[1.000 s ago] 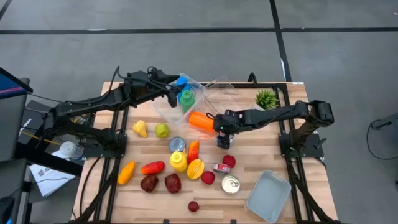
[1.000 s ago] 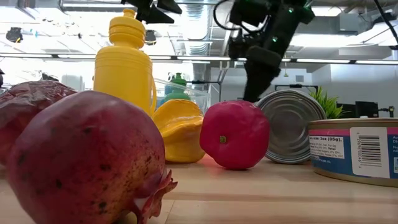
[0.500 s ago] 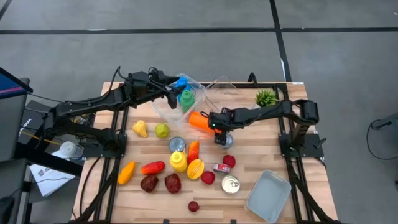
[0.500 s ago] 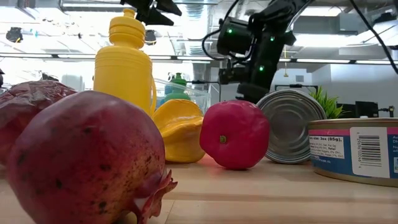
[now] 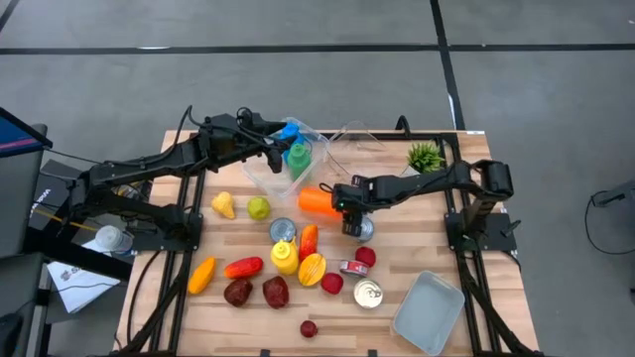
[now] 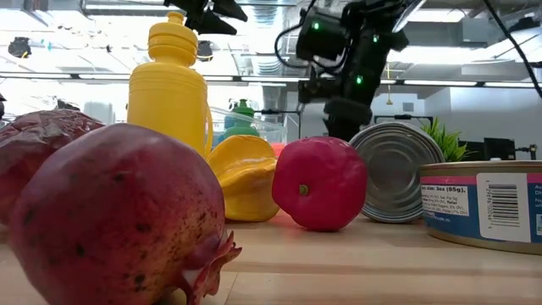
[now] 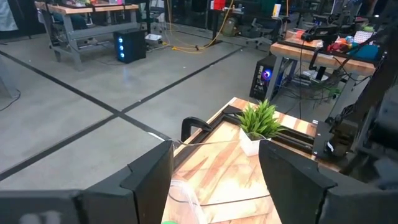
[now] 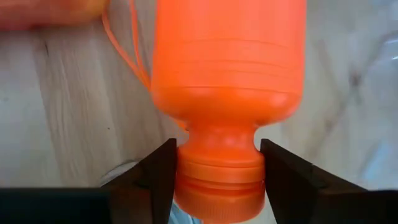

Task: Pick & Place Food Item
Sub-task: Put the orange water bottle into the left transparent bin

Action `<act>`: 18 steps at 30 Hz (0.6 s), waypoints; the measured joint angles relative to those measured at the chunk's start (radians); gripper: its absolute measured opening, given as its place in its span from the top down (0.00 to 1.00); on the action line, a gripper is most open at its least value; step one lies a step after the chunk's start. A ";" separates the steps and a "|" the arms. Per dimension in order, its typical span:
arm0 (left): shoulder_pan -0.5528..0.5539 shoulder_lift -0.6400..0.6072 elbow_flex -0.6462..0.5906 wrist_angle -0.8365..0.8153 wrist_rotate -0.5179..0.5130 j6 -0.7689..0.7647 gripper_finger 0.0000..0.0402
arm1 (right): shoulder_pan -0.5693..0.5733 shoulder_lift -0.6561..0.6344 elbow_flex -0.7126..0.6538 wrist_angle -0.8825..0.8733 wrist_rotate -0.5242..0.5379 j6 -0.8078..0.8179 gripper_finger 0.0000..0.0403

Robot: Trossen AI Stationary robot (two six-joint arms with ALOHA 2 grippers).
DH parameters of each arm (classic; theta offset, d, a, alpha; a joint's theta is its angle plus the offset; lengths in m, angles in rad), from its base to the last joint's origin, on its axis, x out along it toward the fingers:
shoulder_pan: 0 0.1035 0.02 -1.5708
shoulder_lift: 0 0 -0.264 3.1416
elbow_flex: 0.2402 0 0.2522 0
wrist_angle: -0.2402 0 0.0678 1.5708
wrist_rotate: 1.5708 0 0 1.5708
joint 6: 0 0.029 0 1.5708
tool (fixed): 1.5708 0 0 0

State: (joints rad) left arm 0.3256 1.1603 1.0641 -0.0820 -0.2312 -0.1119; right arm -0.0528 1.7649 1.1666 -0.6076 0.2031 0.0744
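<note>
The right gripper [image 5: 342,201] is closing around the cap end of the orange bottle [image 5: 317,200], which lies beside the clear container [image 5: 260,177].

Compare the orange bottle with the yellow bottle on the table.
The orange bottle lies on its side beside the clear container; the yellow bottle stands upright among the fruit. The right tool has its fingers on either side of the orange bottle's cap; nothing touches the yellow bottle. Both are plastic squeeze-type bottles with caps matching their bodies.
</note>
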 joint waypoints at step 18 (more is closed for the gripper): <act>-0.103 0.000 0.000 -0.006 0.407 -0.088 0.41 | -0.008 -0.318 0.157 -0.324 -0.018 0.030 0.54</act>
State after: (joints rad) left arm 0.2223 1.1603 1.0645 -0.0877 0.1761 -0.1995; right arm -0.0604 1.4467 1.3232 -0.9314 0.1856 0.1047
